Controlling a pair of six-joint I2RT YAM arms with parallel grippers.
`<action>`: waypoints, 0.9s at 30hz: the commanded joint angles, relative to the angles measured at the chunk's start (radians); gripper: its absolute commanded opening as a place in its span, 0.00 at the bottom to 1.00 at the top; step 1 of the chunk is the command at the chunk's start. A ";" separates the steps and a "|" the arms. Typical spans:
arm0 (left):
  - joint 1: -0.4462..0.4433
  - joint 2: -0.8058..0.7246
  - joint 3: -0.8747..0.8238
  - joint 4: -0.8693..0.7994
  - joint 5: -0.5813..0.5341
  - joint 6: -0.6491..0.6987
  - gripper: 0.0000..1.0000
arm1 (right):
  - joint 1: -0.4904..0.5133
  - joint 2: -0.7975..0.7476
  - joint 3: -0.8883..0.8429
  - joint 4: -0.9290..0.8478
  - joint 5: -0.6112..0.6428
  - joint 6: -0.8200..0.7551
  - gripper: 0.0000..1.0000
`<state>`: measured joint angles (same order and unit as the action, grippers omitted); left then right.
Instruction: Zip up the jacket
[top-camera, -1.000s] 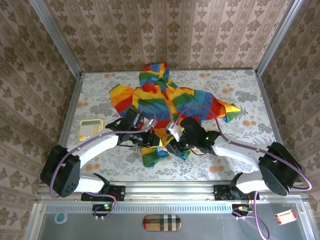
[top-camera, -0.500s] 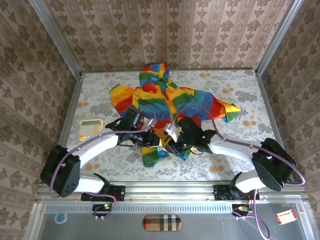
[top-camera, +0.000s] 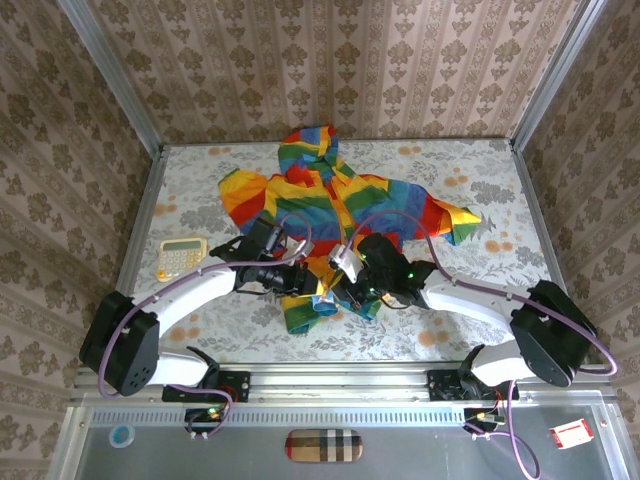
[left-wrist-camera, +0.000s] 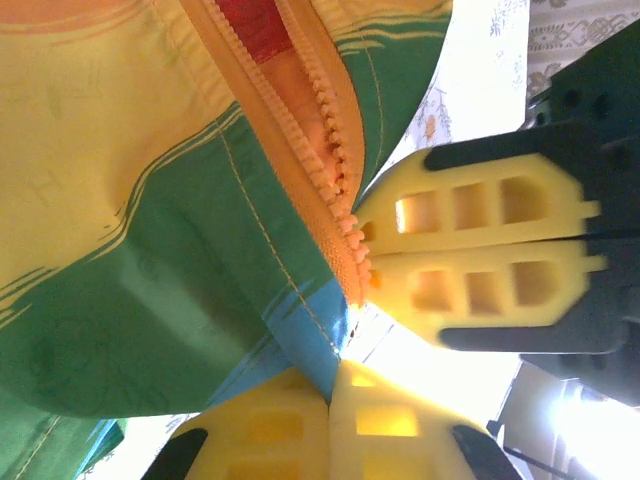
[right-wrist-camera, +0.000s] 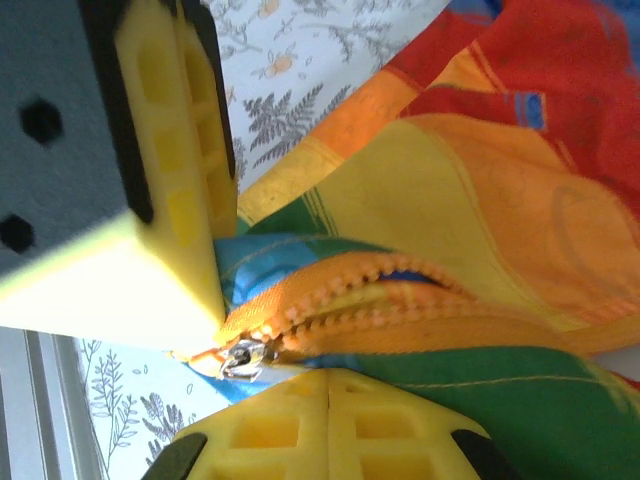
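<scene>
The thin rainbow-striped hooded jacket (top-camera: 335, 195) lies spread on the flowered table (top-camera: 500, 200). The left wrist view shows the left gripper (left-wrist-camera: 330, 385) pinching its blue hem below the orange zipper teeth (left-wrist-camera: 320, 130). The right wrist view adds the silver slider (right-wrist-camera: 240, 360), just beside the right gripper (right-wrist-camera: 326, 385), which is shut at the slider's pull tab

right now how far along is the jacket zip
Done: the jacket lies spread on the table, and the slider sits at the zipper's bottom end. In hand: the left gripper is shut on the hem fabric, and the right gripper is shut at the zipper's base beside the slider. Left: the teeth gape apart higher up, so nearly the whole front is unzipped.
</scene>
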<state>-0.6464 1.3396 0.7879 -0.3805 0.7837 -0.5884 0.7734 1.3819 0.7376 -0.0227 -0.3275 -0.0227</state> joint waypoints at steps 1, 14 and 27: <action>0.001 -0.020 0.031 -0.071 -0.014 0.055 0.00 | -0.003 -0.020 0.000 0.023 0.043 0.017 0.00; 0.001 -0.033 0.049 -0.123 -0.019 0.088 0.00 | 0.018 -0.104 -0.107 0.134 0.062 -0.093 0.37; 0.000 -0.026 0.071 -0.132 -0.007 0.082 0.00 | 0.162 -0.117 -0.185 0.327 0.309 -0.254 0.37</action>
<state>-0.6464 1.3281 0.8265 -0.4873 0.7597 -0.5262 0.9203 1.2564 0.5682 0.2188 -0.1074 -0.2234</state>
